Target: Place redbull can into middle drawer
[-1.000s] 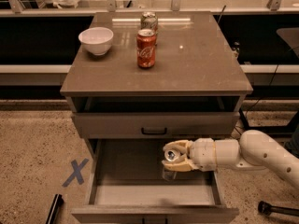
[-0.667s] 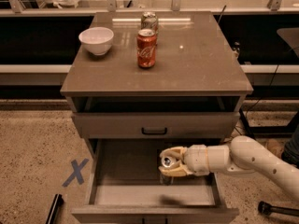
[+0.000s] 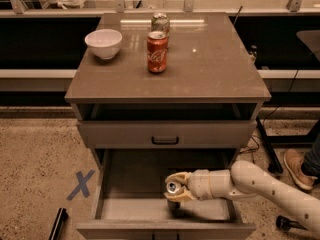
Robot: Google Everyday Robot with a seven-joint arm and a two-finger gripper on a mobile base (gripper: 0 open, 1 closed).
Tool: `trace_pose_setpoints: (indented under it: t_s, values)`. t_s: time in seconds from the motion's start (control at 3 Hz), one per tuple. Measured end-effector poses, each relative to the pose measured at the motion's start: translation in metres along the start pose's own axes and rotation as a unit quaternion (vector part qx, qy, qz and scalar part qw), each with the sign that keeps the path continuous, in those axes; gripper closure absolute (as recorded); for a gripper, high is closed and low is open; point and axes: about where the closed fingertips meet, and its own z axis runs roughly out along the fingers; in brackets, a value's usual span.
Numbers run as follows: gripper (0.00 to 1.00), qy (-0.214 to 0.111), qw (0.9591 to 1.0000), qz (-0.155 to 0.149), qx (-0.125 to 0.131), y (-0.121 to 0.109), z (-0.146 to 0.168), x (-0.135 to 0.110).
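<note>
- One step is judged to be in hand: the setting of the slim can [image 3: 172, 187] into the open middle drawer [image 3: 130, 209]. The placing looks nearly done, and the release is under way.
- The gripper [image 3: 175, 187] is seen inside the drawer, right of centre and toward the near edge. It is carried on a pale arm [image 3: 260, 184] that reaches in from the right.
- The jaws are opening around the can, one finger on its far side and one on its near side. Nothing else is held.
- The can is roughly upright, so mostly its round silver top with the dark opening is shown. Its body is in shadow, and whether its base touches the drawer floor cannot be told.
- The next move is judged to call for the can to be rested on the pale floor and the jaws opened further. The gripper would then be drawn clear gently, since a tall narrow can is easily tipped.
- On the cabinet top [image 3: 220, 69], far from the drawer, a red cola can [image 3: 157, 52], a silver can [image 3: 160, 22] and a white bowl [image 3: 103, 43] are seen.
</note>
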Motion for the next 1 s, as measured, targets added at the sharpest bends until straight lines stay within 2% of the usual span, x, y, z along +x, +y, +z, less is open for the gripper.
trace_pose_setpoints:
  t_s: [0.33,1.0]
  values:
    - [0.5,0.004,1.0,-0.006,-0.001,0.0042,0.0104,0.0166]
    - [0.04,0.002,1.0,-0.006,-0.004,0.0058,0.0132,0.0151]
